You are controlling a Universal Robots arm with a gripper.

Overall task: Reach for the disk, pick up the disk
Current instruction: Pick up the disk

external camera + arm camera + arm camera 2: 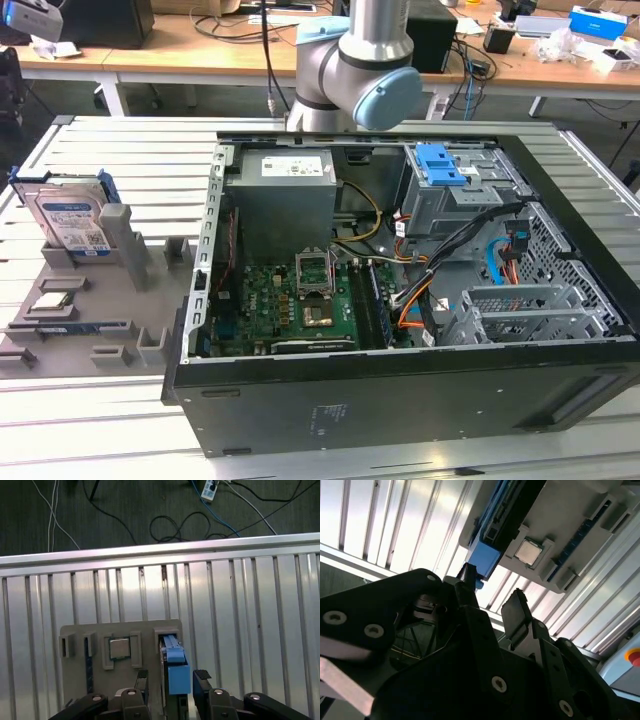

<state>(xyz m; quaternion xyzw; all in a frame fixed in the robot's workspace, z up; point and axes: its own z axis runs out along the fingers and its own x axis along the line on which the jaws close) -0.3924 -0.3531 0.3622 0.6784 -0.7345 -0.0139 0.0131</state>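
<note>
You have one disk (174,666) straight ahead of the gripper (171,679) jaws, one processor chip (120,648) beside it, one grey holder (75,630), one computer case (400,400).

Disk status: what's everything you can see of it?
The disk is a flat silver-metal drive with a white-and-blue label and blue bracket along its edges. It stands on edge, leaning slightly, slotted in the grey holder at the exterior view's left, beside the computer case. Only the holder touches it; the open gripper is clear of it.
</note>
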